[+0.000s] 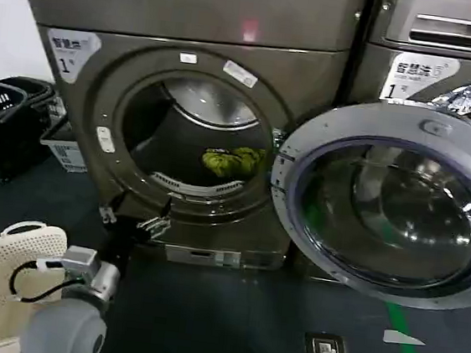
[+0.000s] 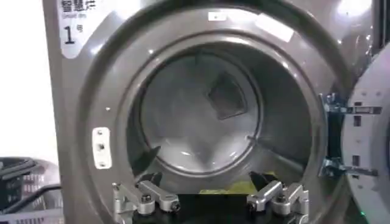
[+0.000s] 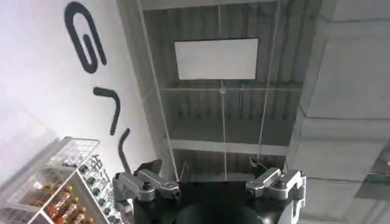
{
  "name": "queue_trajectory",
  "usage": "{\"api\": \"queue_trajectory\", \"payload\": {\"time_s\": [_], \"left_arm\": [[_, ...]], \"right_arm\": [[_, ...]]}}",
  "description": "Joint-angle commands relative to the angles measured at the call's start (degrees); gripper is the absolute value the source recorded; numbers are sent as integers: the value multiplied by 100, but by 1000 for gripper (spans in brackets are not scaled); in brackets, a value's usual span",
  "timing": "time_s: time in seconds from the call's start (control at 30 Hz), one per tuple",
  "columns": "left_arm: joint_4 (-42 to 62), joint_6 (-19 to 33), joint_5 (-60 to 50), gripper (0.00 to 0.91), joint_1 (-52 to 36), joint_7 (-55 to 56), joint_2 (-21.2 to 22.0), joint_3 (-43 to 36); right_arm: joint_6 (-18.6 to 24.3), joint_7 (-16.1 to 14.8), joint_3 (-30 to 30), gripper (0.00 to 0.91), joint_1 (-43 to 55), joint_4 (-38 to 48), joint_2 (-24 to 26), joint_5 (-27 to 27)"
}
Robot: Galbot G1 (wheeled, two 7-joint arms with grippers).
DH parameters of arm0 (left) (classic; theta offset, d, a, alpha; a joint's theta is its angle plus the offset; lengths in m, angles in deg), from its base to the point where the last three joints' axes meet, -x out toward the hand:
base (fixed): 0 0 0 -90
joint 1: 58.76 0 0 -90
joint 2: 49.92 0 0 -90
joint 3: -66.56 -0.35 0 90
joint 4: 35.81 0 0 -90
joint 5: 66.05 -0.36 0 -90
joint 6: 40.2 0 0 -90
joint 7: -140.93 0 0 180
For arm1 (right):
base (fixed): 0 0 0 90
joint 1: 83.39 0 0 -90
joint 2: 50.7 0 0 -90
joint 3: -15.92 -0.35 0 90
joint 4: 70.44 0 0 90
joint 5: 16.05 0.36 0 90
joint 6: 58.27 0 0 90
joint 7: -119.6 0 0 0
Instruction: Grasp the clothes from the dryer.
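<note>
Looming ahead of the left gripper [image 2: 210,204], the large bronze-grey front-loading dryer [image 1: 193,20] stands with its round glass door [image 1: 389,201] swung wide. The gripper's jaws are spread apart, empty, just below the drum mouth. The small yellow-green fabric bundle [image 1: 233,161] lies beyond and above them on the drum floor; reaching in too low would likely strike the porthole rim. The right gripper [image 3: 210,189], jaws apart, points at the ceiling.

Grey arm [image 1: 68,327], black cable, silver tool [image 2: 210,198].

Clothes [image 2: 228,191] mostly hidden behind left hand [image 2: 210,198], labels unreadable
</note>
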Motion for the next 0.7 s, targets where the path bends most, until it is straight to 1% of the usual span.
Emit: {"api": "queue_trajectory", "payload": {"time_s": [0.03, 0.37, 0.7], "left_arm": [[-1, 0, -1, 907, -3, 2, 1, -1], [7, 0, -14, 907, -1, 12, 13, 6], [0, 5, -10, 907, -3, 3, 14, 13]], "right_arm": [[9, 0, -1, 907, 3, 3, 3, 6], [-40, -31, 13, 907, -27, -26, -15, -5], [42, -15, 16, 907, -4, -21, -24, 27]]}}
